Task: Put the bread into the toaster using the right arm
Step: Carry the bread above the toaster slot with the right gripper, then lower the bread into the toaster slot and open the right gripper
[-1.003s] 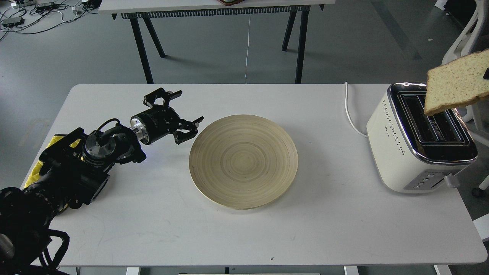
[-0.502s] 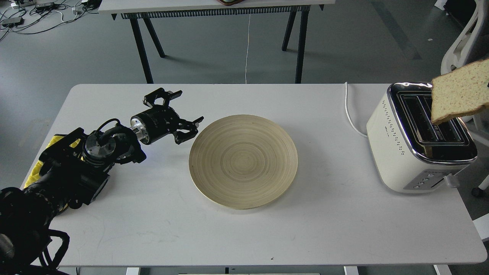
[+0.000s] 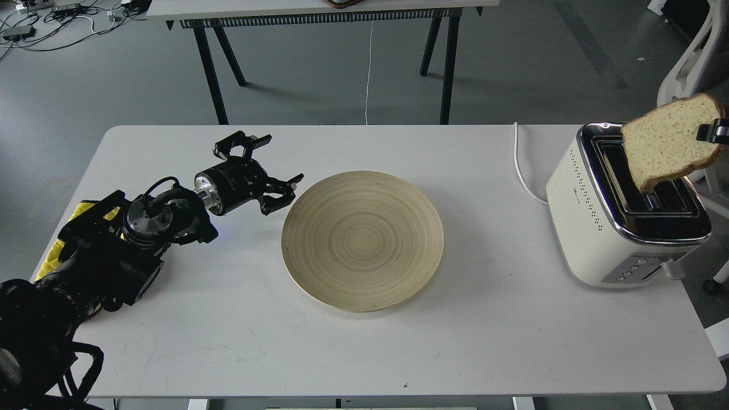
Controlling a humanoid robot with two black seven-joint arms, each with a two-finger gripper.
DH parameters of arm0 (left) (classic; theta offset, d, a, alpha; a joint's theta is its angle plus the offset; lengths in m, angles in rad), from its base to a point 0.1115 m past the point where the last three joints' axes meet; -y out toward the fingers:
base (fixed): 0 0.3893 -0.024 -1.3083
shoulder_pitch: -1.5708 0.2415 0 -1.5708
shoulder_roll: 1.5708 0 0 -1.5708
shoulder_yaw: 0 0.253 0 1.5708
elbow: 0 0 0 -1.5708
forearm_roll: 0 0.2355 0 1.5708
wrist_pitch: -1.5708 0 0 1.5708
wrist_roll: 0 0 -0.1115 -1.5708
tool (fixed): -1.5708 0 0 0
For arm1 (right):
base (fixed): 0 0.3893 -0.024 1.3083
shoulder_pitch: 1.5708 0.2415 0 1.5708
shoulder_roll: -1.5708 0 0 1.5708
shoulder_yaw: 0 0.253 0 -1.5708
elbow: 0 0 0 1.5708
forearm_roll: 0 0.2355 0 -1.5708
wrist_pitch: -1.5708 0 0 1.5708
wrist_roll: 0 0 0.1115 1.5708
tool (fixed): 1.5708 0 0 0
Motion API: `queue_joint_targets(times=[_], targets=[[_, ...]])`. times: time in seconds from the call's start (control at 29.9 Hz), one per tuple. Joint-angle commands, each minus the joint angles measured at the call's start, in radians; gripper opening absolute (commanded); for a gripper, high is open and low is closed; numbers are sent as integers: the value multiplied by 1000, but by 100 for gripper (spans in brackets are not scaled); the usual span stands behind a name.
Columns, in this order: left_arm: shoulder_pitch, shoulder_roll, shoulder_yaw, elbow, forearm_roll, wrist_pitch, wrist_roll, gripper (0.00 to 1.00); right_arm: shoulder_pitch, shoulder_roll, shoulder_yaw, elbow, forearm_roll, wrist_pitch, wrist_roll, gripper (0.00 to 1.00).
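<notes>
The slice of pale bread (image 3: 666, 142) with a brown crust hangs tilted over the slots of the cream-white toaster (image 3: 621, 210) at the table's right end; its lower corner is just above a slot. Only a fingertip (image 3: 712, 132) of my right gripper shows at the frame's right edge, pinching the bread's right side; the rest of that arm is out of view. My left gripper (image 3: 267, 171) rests open and empty over the table, left of the plate.
A round bamboo plate (image 3: 363, 240) lies in the middle of the white table (image 3: 228, 341). The toaster's white cord (image 3: 521, 165) runs off the far edge. A yellow cloth (image 3: 62, 239) lies under my left arm. A second table stands behind.
The bread has moved left and turned more upright over the toaster slots, and the right gripper's fingertip has come into view at the edge. My left arm has not moved.
</notes>
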Motion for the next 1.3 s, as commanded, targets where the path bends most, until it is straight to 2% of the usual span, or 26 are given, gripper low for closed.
queue_joint_targets(times=[0.0, 1.27], targets=[[0, 0, 0, 0, 0, 0, 0, 100, 9, -1, 5, 15, 2, 0, 0, 0], [0, 0, 0, 0, 0, 0, 0, 100, 15, -54, 33, 55, 10, 0, 21, 0]])
